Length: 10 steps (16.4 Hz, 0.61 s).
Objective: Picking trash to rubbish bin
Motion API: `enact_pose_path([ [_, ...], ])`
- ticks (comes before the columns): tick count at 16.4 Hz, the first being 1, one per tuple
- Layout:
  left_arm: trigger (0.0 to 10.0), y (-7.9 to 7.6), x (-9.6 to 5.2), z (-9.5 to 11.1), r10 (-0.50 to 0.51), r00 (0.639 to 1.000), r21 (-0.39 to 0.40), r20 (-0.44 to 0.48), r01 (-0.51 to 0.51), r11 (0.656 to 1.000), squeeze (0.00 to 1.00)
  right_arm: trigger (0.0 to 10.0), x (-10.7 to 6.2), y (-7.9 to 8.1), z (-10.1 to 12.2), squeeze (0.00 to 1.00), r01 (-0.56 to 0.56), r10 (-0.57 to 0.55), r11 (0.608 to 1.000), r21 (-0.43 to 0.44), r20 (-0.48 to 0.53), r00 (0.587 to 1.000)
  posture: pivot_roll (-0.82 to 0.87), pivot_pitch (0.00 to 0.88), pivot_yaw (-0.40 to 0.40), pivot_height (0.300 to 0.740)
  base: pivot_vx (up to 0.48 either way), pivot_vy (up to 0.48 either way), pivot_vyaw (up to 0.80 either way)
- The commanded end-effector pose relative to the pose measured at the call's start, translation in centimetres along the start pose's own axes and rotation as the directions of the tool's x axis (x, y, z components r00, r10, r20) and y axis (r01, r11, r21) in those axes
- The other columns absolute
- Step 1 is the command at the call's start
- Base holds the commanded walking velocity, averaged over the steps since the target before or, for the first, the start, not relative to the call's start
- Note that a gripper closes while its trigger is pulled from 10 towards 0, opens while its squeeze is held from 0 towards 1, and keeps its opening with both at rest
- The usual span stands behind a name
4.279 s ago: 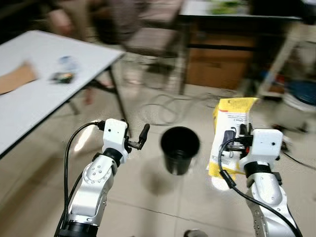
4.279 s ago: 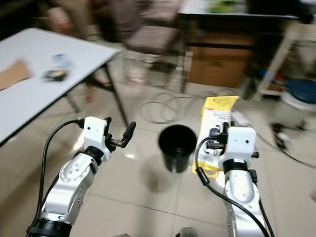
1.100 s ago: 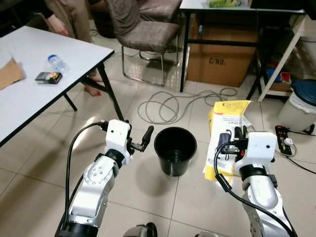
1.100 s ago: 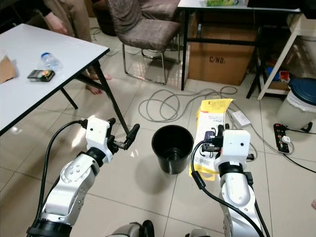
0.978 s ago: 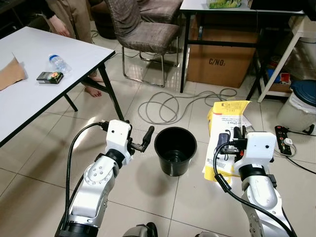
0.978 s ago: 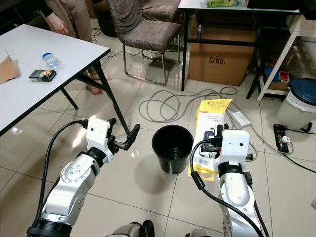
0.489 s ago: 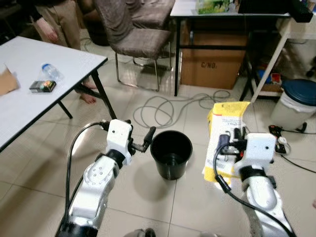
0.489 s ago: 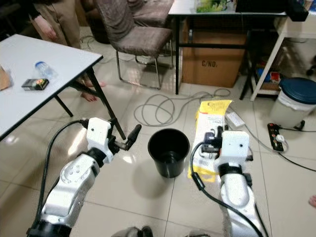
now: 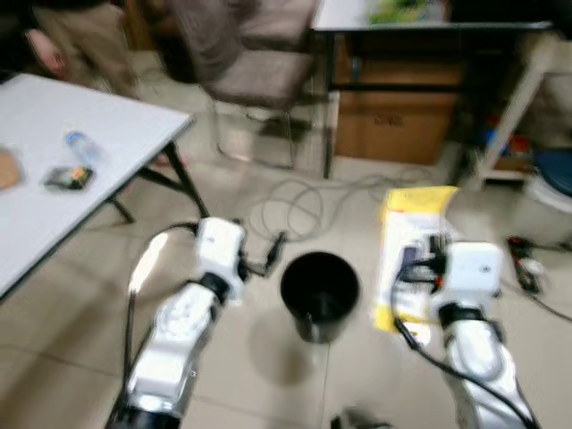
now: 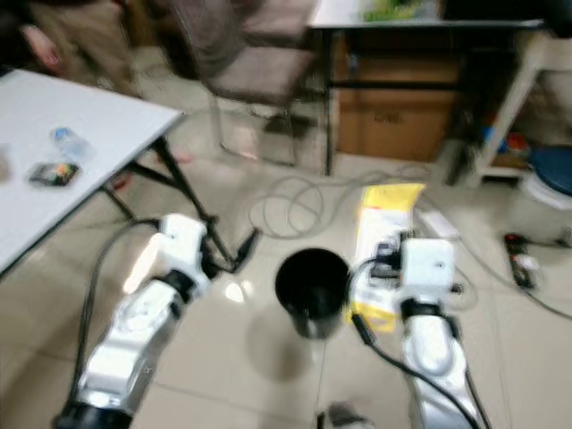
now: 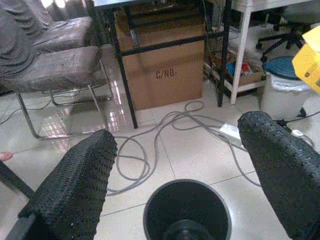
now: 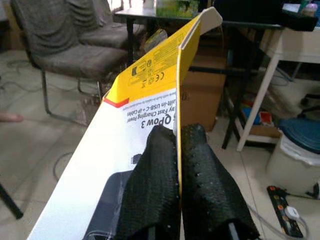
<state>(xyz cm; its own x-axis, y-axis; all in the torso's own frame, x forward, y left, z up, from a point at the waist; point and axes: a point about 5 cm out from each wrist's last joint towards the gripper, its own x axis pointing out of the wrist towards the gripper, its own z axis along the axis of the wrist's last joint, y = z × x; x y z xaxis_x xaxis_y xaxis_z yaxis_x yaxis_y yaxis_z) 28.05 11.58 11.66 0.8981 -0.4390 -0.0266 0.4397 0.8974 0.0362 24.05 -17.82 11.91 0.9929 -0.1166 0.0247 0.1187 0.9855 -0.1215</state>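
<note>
A black round bin (image 9: 319,292) stands on the tiled floor between my two arms; its open mouth (image 11: 186,210) lies below my left gripper's fingers in the left wrist view. My right gripper (image 9: 424,257) is shut on a flattened yellow and white cardboard box (image 9: 412,241), held upright just right of the bin. The right wrist view has both black fingers (image 12: 152,185) pinching the box's edge (image 12: 150,90). My left gripper (image 9: 273,252) hovers open and empty just left of the bin's rim.
A white table (image 9: 54,214) with a small bottle (image 9: 79,146) and a dark packet (image 9: 65,178) stands at the left. Beyond are grey chairs (image 11: 50,70), a cardboard carton (image 11: 160,70) under a desk, floor cables (image 9: 295,201) and a lidded bin (image 12: 295,155) at the right.
The head views have shifted and blurred, so the camera has moved. Both grippers and the held box have moved relative to the black bin.
</note>
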Motion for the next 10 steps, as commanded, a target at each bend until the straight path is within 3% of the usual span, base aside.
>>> enact_pose_path([
  [1,10.0,0.8,-0.47,-0.05,0.019,1.0,0.013,-0.009,-0.019,1.0,0.0,10.0,-0.07,0.61,0.42,0.0,-0.017,0.017,1.0,0.012,0.022,1.0,-0.07,0.15,0.091,0.74,0.446,0.0,0.0],
  [4,10.0,0.79,-0.49,-0.09,0.016,1.0,0.013,-0.012,-0.016,1.0,0.0,10.0,-0.02,0.73,0.4,0.0,-0.022,0.022,1.0,0.01,0.022,1.0,-0.07,0.149,0.091,0.74,0.396,0.0,0.0],
  [5,10.0,0.73,-0.5,-0.15,0.016,1.0,0.01,-0.015,-0.016,1.0,0.0,10.0,-0.01,0.71,0.27,0.0,-0.024,0.024,1.0,0.01,0.012,1.0,-0.07,0.146,0.088,0.74,0.0,0.0,0.0],
  [10,10.0,0.63,-0.5,-0.28,0.01,1.0,-0.005,-0.017,-0.01,1.0,0.0,10.0,0.05,0.75,0.26,0.0,-0.028,0.027,0.999,0.017,0.011,1.0,-0.07,0.146,0.083,0.74,0.0,0.0,-0.74],
])
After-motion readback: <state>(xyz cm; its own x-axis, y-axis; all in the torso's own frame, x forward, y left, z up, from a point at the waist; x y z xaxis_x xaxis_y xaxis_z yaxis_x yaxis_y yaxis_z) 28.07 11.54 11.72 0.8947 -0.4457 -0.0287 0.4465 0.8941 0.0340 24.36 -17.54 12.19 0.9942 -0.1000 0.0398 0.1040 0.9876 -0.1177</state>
